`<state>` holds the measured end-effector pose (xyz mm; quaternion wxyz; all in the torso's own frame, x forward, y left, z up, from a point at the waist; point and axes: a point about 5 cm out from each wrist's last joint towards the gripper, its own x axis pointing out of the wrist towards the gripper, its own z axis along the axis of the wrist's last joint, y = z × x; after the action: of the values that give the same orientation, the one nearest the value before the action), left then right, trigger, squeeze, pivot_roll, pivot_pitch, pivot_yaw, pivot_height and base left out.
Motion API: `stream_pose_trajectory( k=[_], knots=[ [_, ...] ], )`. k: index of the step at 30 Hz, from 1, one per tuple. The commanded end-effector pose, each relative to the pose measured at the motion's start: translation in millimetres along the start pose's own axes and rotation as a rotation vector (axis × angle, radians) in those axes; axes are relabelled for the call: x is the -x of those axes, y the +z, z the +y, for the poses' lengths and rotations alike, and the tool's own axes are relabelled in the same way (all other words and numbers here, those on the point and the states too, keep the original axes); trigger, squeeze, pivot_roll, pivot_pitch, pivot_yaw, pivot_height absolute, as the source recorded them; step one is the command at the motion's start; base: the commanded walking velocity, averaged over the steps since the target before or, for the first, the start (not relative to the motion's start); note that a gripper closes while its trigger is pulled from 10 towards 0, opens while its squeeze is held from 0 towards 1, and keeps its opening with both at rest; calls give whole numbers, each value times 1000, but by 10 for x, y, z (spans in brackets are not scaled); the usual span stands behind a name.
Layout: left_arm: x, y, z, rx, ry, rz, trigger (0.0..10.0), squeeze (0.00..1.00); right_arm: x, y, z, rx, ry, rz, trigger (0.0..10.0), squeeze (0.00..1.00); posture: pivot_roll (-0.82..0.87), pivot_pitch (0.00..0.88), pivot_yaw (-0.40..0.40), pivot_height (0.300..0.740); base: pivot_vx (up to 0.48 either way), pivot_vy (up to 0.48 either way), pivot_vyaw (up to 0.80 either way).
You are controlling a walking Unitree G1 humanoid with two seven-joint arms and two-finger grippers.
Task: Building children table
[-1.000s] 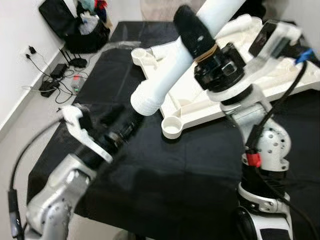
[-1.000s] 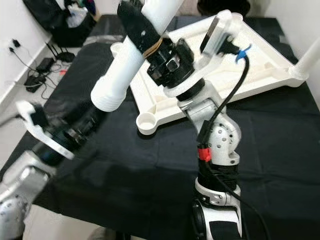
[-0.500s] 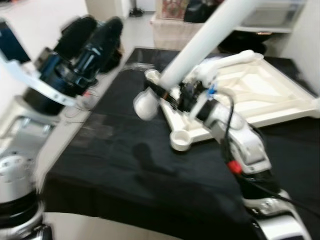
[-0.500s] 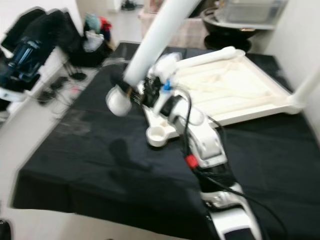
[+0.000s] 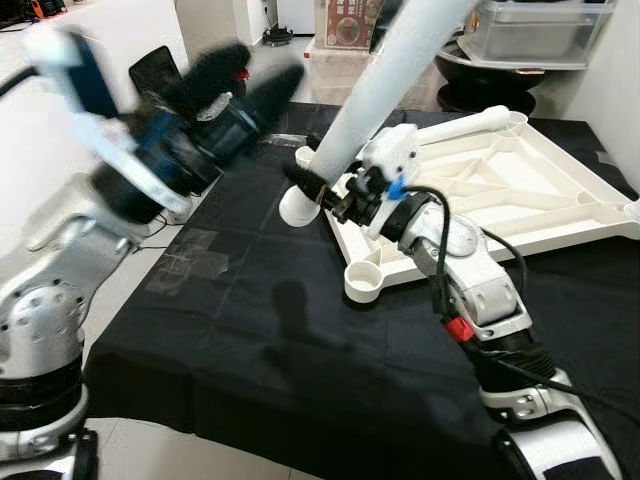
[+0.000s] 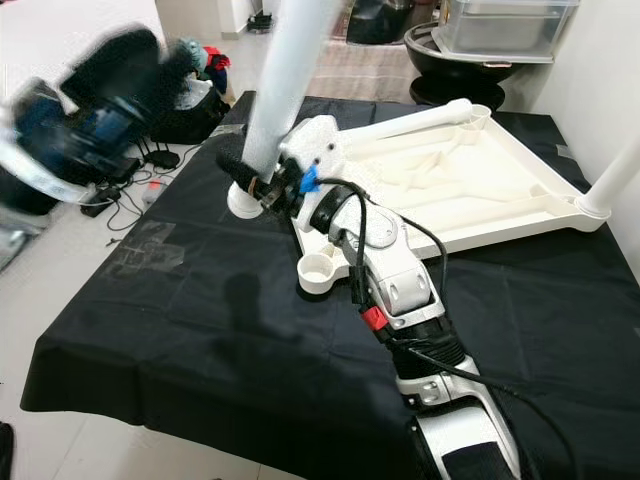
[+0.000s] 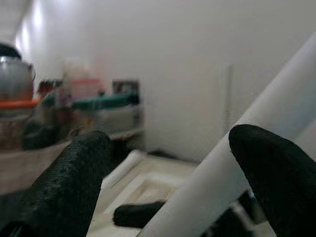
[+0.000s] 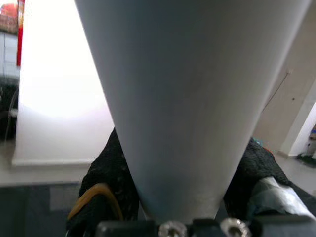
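A long white table leg (image 5: 385,75) slants up over the black-covered table. My right gripper (image 5: 312,186) is shut on it near its lower end, which hangs beside the upturned white tabletop (image 5: 520,185). An empty corner socket (image 5: 363,281) lies just below my right forearm. My left gripper (image 5: 245,85) is raised on the left, blurred, open, and apart from the leg. In the left wrist view the black fingers (image 7: 69,182) stand wide apart, with the leg (image 7: 232,177) beyond them. The right wrist view has the leg (image 8: 182,98) pinched between the fingers (image 8: 106,182).
Another white leg (image 6: 612,178) stands at the tabletop's near right corner. A black cloth (image 5: 260,340) covers the work table, with a tape patch (image 5: 187,274) on it. A black bag (image 6: 195,95) and cables (image 6: 105,190) lie on the floor to the left. Bins (image 5: 545,30) stand behind.
The camera view has shifted. My left arm has risen from low at the table's front to high on the left. My right gripper has carried the leg away, towards the tabletop's near-left side.
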<state>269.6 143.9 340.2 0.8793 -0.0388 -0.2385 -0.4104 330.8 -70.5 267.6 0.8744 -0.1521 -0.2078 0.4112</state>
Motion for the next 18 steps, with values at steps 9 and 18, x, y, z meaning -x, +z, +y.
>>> stream_pose_trajectory(
  k=[9,18],
  knots=[
    [-203,-53,106,-263,31,152,10000,0,-119,112,98,81,49,-43,10000,0,37,46,31,740,0,0,0],
    [-358,22,-145,-340,-132,117,10000,0,-136,93,53,94,22,-38,10000,0,36,43,31,740,0,0,0]
  ],
)
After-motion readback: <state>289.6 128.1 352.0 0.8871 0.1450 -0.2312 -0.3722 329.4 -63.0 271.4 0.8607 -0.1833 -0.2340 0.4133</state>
